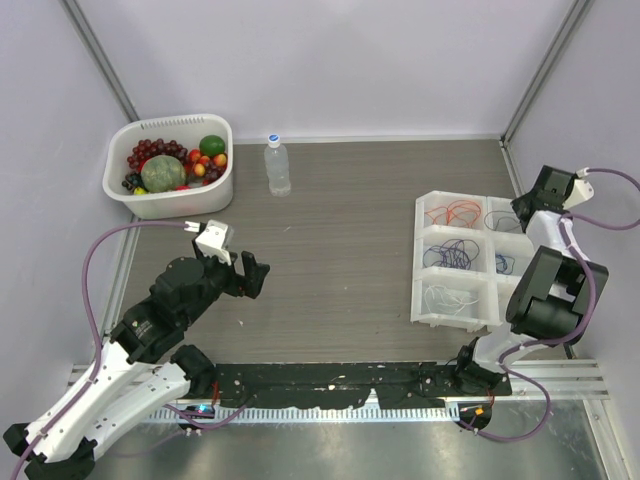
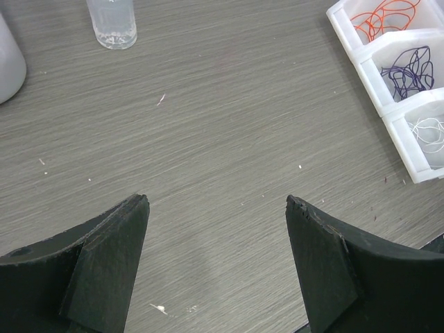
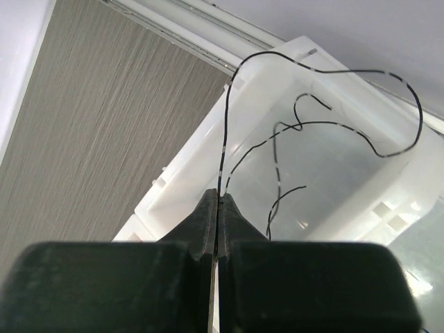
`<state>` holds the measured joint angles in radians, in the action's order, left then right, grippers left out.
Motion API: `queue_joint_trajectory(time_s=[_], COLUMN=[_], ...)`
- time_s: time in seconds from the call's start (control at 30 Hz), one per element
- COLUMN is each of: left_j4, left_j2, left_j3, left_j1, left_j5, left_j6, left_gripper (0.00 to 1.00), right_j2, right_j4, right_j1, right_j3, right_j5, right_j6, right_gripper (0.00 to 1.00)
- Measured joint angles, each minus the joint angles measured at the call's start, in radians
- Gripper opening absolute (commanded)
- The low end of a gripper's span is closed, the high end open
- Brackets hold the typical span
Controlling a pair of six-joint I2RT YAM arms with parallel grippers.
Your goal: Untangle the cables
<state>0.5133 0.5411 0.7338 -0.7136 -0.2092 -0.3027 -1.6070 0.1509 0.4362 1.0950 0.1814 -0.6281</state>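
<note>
**Figure. Cable sorting, right arm in the working position.** The right pincer is closed, its two fingers pressed together on a thin black cable clamped at the very tips. From the grip the cable runs straight ahead of the pincer. It then arches away to the right in one wide loop, with two shorter strands curling back toward the tips. Its long axis therefore points forward, away from the fingers. The whole loop lies over one compartment of the white tray, directly beyond the tips. Whether any strand touches the compartment floor cannot be told.

The left pincer stands wide open, holding nothing, above bare table. From it the tray lies well ahead and to the right. Its near compartments hold an orange cable, a purple cable and a white cable, each apart from the others.

The right arm is much the nearer to the black cable. The coming move probably turns on the compartment lying in line with the cable's forward run.
</note>
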Motion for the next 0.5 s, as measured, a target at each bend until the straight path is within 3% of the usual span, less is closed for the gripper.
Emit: queue_joint_trajectory(time_s=[0.5], left_j4=[0.000], left_j2=[0.000], left_j3=[0.000], left_j1=[0.001], left_j5=[0.001], left_j6=[0.000], left_gripper=[0.84], right_j2=[0.146], right_j4=[-0.011], right_j1=[0.000], right_j3=[-0.103], right_j5=[0.095], right_j6=[-0.051], right_gripper=[0.01])
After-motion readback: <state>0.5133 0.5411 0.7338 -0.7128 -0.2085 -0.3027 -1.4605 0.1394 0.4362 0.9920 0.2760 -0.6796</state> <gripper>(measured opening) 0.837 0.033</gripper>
